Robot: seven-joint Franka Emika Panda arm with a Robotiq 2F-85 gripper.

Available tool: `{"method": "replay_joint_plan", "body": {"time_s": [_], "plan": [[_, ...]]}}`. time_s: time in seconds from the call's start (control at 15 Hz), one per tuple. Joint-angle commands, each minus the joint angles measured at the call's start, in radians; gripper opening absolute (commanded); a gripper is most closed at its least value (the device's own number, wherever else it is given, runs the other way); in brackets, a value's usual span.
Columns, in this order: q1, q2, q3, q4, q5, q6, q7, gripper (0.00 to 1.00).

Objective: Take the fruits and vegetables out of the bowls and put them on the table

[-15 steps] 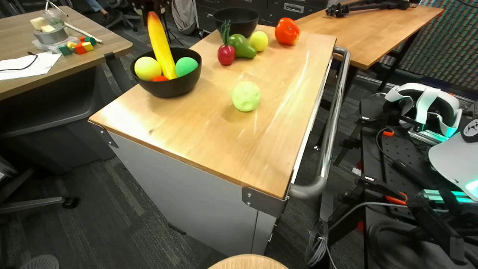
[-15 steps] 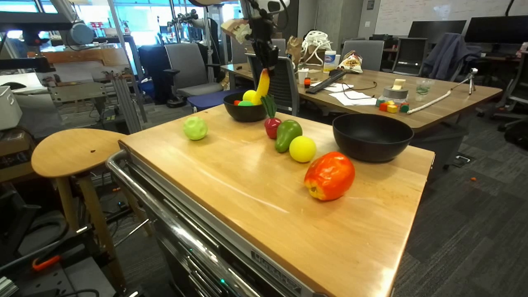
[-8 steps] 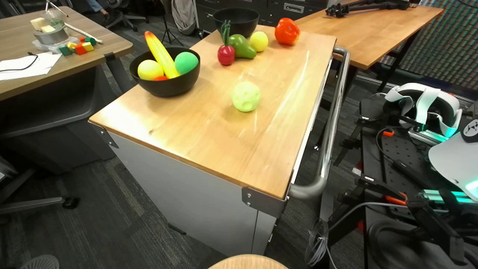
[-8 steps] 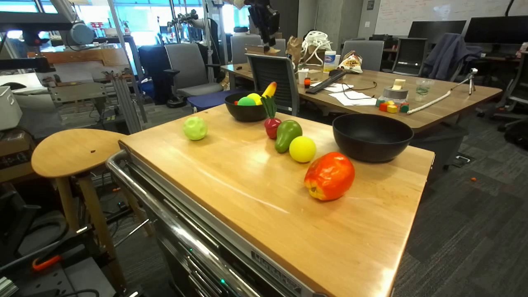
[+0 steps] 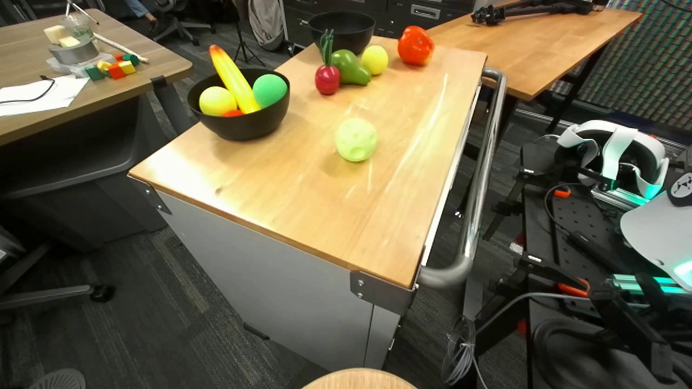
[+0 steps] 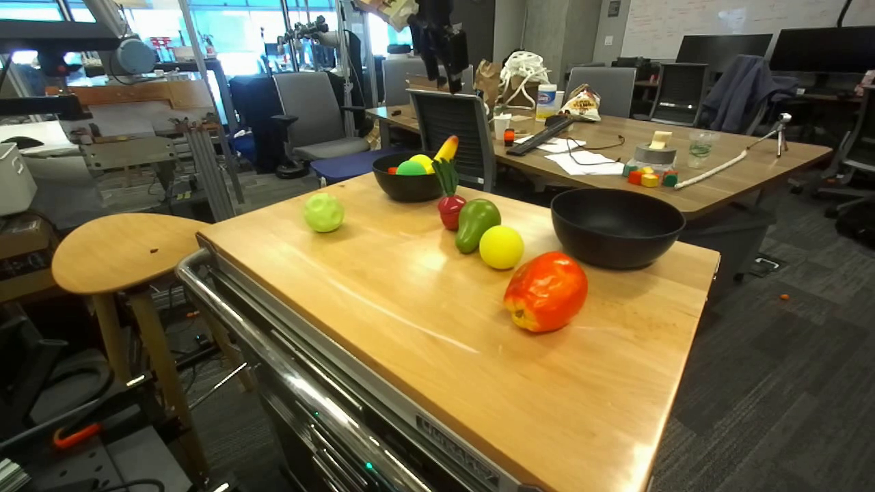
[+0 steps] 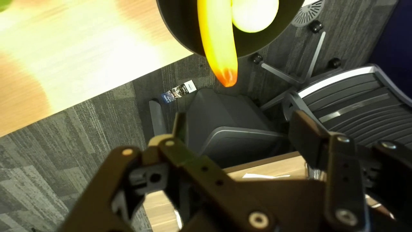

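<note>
Hand [image 7: 243,129]: jaws spread well apart, nothing between them. Banana [image 5: 235,81] leans in black bowl [image 5: 246,128] with yellow ball [image 5: 217,101] and green ball [image 5: 270,90]; radish [image 5: 327,80] and pale-green ball [image 5: 356,140] rest on the worktop [image 5: 303,205].

Banana [image 5: 233,79] tilted in black bowl [image 5: 243,128]; 5 produce pieces [image 6: 545,292] on table [image 5: 303,200].
</note>
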Motion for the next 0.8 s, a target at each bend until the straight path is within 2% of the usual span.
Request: {"method": "replay_joint_plan", "body": {"time_s": [0.0,0.2,0.27,0.4,0.47,0.53,0.6,0.73], "plan": [[0.013,0.019,0.005,0.014,0.0,-0.009,0.013,0.93],[0.039,0.074,0.002,0.048,-0.012,-0.032,0.052,0.87],[0.048,0.093,0.002,0.059,-0.014,-0.051,0.064,0.72],[0.069,0.126,-0.004,0.076,-0.032,-0.073,0.088,0.54],[0.079,0.142,-0.008,0.085,-0.043,-0.086,0.101,0.5],[0.086,0.16,-0.012,0.097,-0.052,-0.094,0.113,0.61],[0.092,0.175,-0.015,0.109,-0.06,-0.105,0.123,0.76],[0.1,0.2,-0.021,0.13,-0.072,-0.123,0.138,0.88]]}}
